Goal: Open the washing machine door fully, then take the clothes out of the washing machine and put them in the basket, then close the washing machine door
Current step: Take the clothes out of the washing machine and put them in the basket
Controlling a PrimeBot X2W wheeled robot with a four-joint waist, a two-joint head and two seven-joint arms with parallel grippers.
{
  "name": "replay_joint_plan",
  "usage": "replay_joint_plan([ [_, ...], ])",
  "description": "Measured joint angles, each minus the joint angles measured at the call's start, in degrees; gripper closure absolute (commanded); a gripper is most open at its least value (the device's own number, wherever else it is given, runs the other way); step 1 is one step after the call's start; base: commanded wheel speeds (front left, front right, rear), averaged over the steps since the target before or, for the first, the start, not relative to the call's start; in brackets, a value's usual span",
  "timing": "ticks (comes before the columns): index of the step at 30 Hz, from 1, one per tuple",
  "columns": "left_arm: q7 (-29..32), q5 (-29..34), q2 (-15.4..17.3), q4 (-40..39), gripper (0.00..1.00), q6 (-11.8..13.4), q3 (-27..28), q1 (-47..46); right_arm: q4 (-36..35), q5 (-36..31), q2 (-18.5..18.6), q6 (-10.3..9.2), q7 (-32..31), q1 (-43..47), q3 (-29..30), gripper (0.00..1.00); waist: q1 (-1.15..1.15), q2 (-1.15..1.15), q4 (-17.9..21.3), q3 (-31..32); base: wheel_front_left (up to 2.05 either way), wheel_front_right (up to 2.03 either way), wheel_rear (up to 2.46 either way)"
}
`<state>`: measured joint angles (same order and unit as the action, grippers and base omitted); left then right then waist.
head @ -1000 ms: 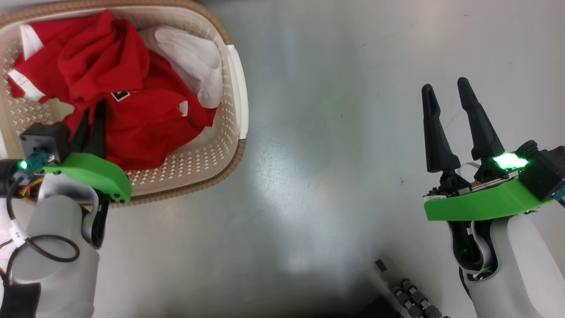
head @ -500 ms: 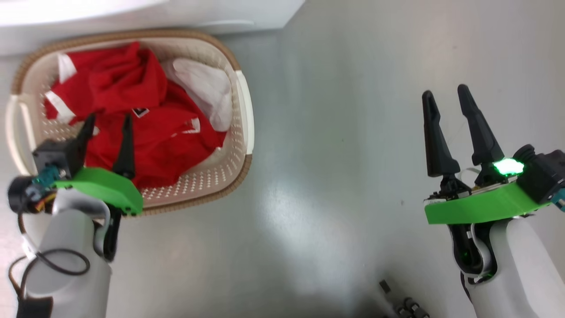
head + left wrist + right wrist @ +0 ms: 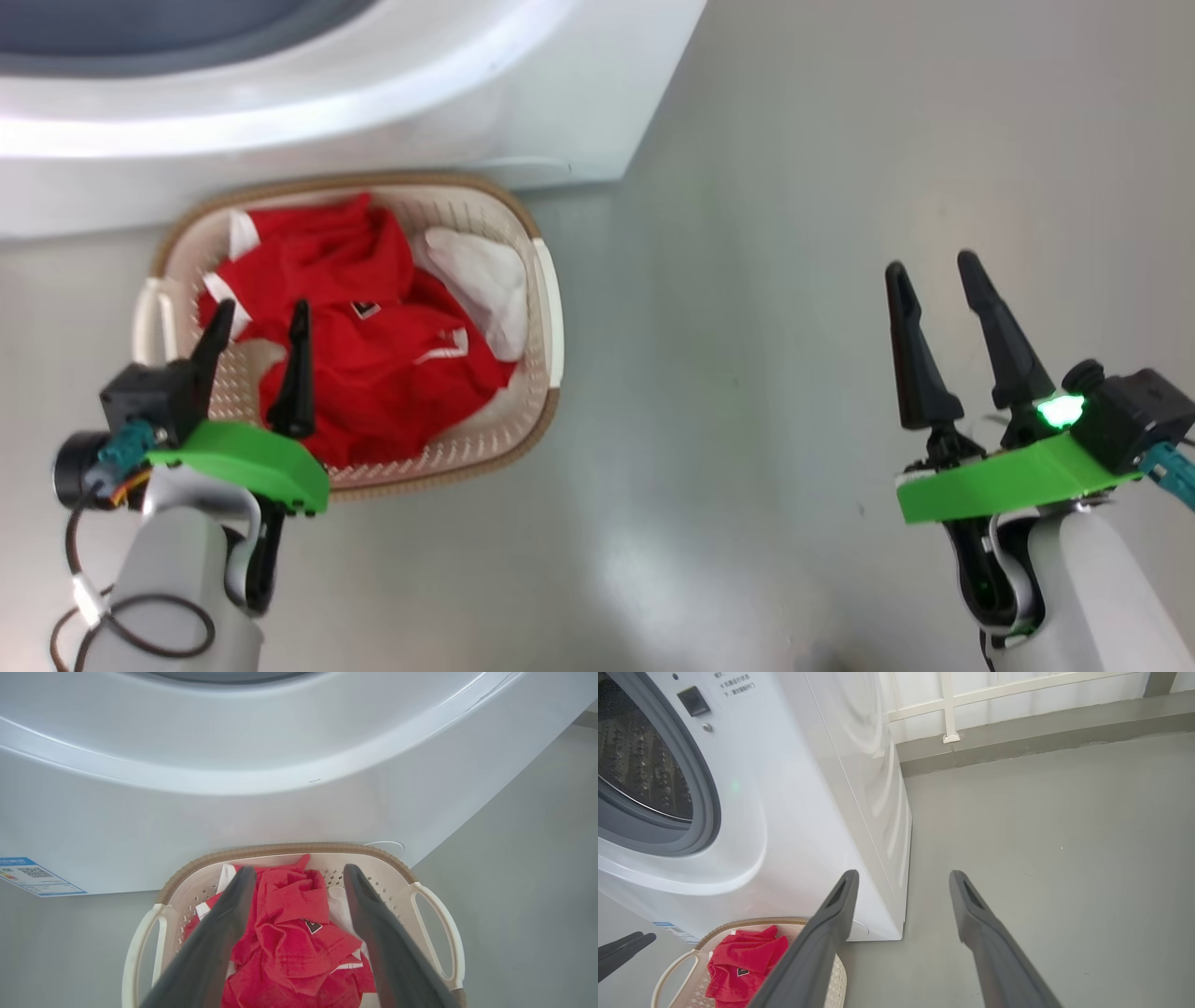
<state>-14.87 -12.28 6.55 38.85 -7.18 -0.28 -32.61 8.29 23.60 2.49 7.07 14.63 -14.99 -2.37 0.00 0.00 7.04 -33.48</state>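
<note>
Left hand (image 3: 262, 306) has let go of the red polo shirt (image 3: 392, 364): fingers now spread wide, empty, just above it. Right hand (image 3: 931, 263) unchanged, spread, nothing held. Shirt and white cloth (image 3: 481, 280) lie in the basket (image 3: 551, 308) under the left hand, with the washing machine (image 3: 467, 112) just beyond. Drum (image 3: 640, 760) looks empty, only partly seen.

Pale forearms (image 3: 177, 579), green wrist plates (image 3: 243, 457), black gripper fingers (image 3: 920, 364), looped cable (image 3: 210, 635)

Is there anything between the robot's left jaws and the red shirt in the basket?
Nothing visible. The left jaws stand open over the basket, and in the left wrist view the red shirt lies uncovered between the two fingers. The white cloth sits beside it, not on top.
</note>
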Motion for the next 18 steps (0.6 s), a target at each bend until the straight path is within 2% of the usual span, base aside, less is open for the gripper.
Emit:
replay_joint_plan([
  [18, 0.0, 0.03, -0.68, -12.84, 0.0, 0.0, -1.2, 11.46, 1.6, -0.75, -0.02, 0.0, 0.0, 7.89, 1.89, 0.0, 0.0, 0.0, -2.43, 13.0, 0.0, 0.0, 0.0],
])
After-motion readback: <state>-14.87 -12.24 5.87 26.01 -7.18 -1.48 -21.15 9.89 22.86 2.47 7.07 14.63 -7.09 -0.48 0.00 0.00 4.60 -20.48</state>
